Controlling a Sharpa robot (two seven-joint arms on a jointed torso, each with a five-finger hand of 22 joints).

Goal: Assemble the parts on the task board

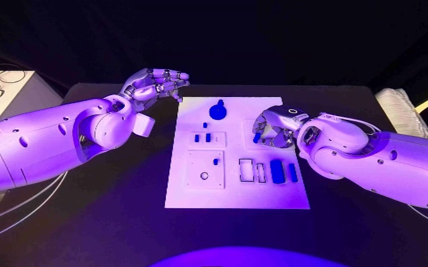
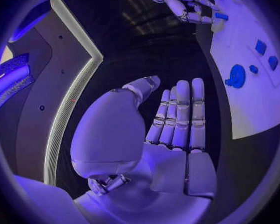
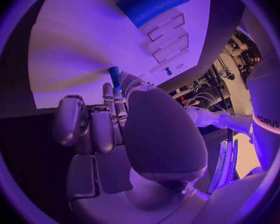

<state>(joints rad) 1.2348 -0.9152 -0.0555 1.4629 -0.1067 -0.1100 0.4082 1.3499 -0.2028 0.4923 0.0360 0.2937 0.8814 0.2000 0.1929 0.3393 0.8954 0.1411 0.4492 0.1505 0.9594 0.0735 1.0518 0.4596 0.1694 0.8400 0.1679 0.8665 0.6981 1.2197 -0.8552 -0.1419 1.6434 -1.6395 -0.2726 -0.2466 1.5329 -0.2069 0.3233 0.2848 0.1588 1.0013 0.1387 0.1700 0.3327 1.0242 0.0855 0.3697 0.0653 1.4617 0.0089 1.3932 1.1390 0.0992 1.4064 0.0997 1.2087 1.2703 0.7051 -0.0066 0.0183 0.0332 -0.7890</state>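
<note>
The white task board (image 1: pixel 268 196) lies in the middle of the black table. My right hand (image 1: pixel 278 126) hovers over the board's right edge and pinches a small blue part (image 1: pixel 256 137) in its fingertips; the right wrist view shows that blue part (image 3: pixel 115 76) poking out past the fingers. My left hand (image 1: pixel 157 86) hangs above the table just off the board's far left corner, fingers straight and holding nothing (image 2: pixel 177 119). A round blue knob (image 1: pixel 218 110) stands at the board's far end. Two small blue pieces (image 1: pixel 203 137) sit mid-board, and two blue blocks (image 1: pixel 282 172) lie near the right edge.
A square white plate with a hole (image 1: pixel 205 170) and two narrow white slots (image 1: pixel 250 170) lie in the board's near half. A pale folded cloth (image 1: pixel 398 110) sits at the table's right edge, a grey surface (image 1: pixel 18 94) and cables (image 1: pixel 26 200) at the left.
</note>
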